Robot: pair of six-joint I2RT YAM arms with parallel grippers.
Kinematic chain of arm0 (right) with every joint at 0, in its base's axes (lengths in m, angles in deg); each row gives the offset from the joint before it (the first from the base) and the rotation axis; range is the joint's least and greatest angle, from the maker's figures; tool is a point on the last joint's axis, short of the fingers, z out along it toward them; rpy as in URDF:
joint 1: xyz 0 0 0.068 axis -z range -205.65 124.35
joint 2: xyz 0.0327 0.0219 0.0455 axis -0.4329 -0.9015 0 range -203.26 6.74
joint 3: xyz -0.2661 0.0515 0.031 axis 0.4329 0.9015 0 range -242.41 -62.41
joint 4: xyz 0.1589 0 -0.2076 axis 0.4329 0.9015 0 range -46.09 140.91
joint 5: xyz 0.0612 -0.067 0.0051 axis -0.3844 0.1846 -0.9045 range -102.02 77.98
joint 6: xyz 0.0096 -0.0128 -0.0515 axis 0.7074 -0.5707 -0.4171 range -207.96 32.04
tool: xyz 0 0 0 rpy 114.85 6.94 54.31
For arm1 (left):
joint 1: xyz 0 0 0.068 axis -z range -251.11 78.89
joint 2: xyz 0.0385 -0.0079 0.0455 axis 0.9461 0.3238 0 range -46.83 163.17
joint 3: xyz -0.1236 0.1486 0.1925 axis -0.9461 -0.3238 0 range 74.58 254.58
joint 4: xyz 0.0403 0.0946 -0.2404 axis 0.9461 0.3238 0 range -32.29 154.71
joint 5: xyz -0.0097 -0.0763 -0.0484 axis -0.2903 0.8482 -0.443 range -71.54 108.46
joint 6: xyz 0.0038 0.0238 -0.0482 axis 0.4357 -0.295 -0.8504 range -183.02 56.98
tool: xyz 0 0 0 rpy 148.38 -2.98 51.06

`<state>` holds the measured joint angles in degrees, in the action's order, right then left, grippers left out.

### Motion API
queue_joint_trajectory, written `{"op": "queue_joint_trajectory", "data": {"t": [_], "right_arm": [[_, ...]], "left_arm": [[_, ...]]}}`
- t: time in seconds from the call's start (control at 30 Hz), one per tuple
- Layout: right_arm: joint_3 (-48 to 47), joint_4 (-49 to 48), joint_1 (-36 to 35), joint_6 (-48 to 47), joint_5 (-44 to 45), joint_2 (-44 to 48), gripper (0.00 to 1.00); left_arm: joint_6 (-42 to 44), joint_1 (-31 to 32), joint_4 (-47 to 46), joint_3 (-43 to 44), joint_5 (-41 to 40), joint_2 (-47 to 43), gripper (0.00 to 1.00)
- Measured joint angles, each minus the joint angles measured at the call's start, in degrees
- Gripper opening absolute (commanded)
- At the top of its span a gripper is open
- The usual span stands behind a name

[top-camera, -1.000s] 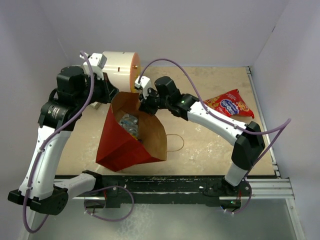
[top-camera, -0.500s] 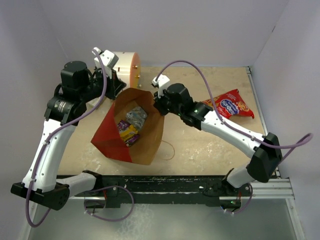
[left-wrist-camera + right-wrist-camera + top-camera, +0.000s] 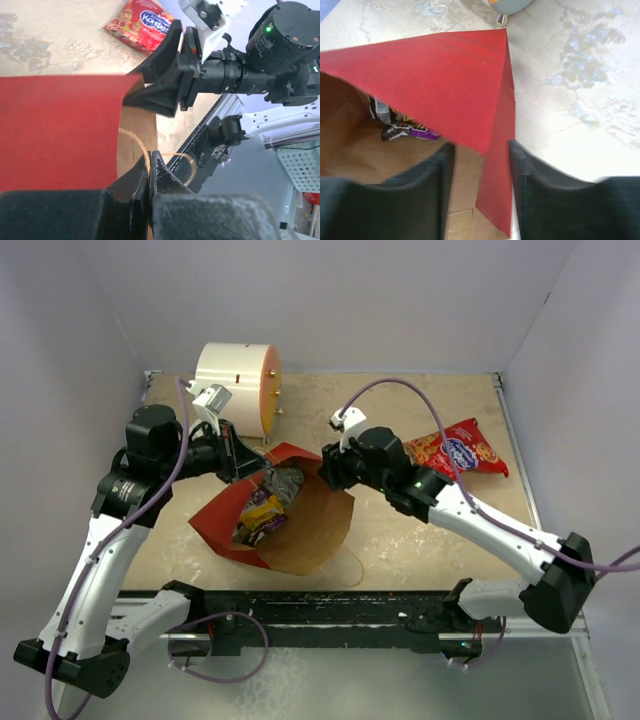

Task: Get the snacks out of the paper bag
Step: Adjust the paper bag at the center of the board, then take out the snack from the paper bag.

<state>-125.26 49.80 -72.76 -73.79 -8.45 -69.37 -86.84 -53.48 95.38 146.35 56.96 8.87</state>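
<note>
Though logo (image 3: 459,452) illegible, red snack bag (image 3: 484,454) near paper bag (image 3: 225,522), left gripper tight on its handle and right gripper opening at its rim.

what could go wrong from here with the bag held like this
The left gripper pinches just the thin handle of the paper bag, which might tear or slip. With the right gripper open at the rim, only that one is free to reach the snacks inside; more tilt may spill them.
</note>
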Motion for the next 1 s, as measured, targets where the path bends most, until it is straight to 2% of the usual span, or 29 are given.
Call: {"op": "queue_joint_trajectory", "data": {"t": [0.1,0.27,0.33,0.5,0.7,0.9,1.0], "right_arm": [[0.0,2.38,0.0,-2.36,-0.13,4.13,0.7],[2.6,3.17,-0.35,-12.07,-5.4,11.21,0.71],[5.95,2.36,-2.25,-17.07,-9.27,14.43,0.76],[10.47,1.01,-11.04,-29.88,-17.33,17.42,0.7],[10.49,-0.87,-15.17,-45.42,-27.19,10.34,0.61],[10.05,-3.3,-15.23,-57.51,-28.39,-2.73,0.51],[8.92,-4.83,-15.23,-62.07,-28.44,-8.74,0.5]], "left_arm": [[-3.13,0.0,-1.09,0.0,0.85,-0.66,0.0],[-5.97,0.0,-1.6,-0.22,1.86,-0.22,0.0],[-6.27,0.0,-1.57,-0.24,2.08,-0.02,0.0],[-6.84,0.0,-1.57,-0.44,2.91,0.31,0.0],[-5.42,0.0,-0.92,-0.42,3.41,1.22,0.0],[-2.08,0.0,1.55,-0.09,3.5,1.99,0.0],[-0.44,0.0,1.97,0.04,3.48,1.99,0.0]]}}
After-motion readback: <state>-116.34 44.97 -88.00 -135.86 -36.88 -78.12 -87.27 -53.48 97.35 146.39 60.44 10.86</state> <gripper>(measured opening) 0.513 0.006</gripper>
